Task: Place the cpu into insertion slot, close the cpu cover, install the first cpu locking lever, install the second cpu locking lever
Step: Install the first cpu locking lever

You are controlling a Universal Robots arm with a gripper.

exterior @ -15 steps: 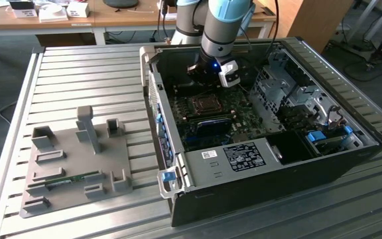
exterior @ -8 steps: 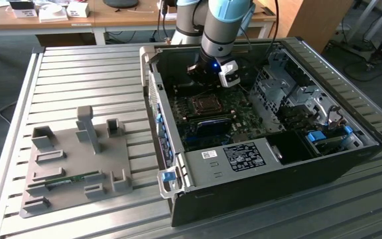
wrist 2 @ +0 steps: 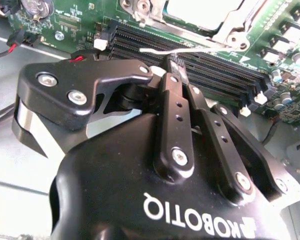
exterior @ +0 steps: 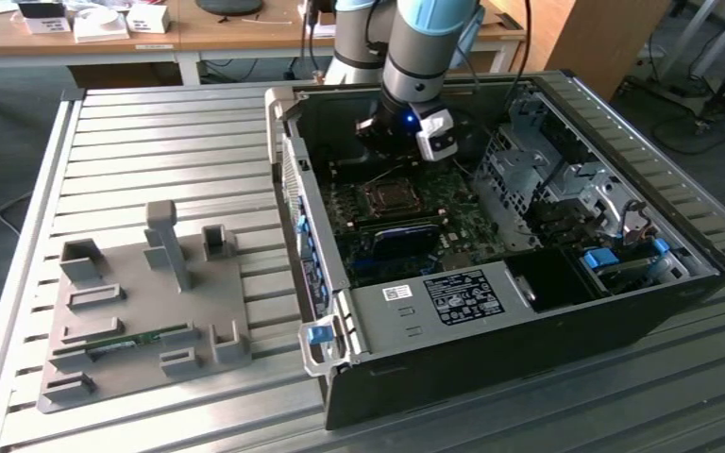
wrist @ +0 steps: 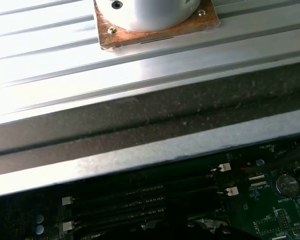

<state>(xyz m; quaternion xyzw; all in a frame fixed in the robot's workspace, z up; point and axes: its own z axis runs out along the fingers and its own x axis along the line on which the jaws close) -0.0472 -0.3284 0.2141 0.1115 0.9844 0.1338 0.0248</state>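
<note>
Computer case [exterior: 463, 368], side open, lies on a ribbed metal surface [exterior: 148, 132] and holds a green motherboard [wrist 2: 80, 15]. Its walls close round the arm reaching in. The pincer [wrist 2: 174, 64], fingers together, hovers over the memory slots [wrist 2: 215, 70], near the insertion slot [exterior: 391, 196]. The pale cpu [wrist 2: 200, 6] sits there, partly cut off in the second wrist view.

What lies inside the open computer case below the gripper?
A green motherboard carrying the insertion slot and long black memory slots. The gripper hangs over the board's far part and hides what sits beneath it.
</note>
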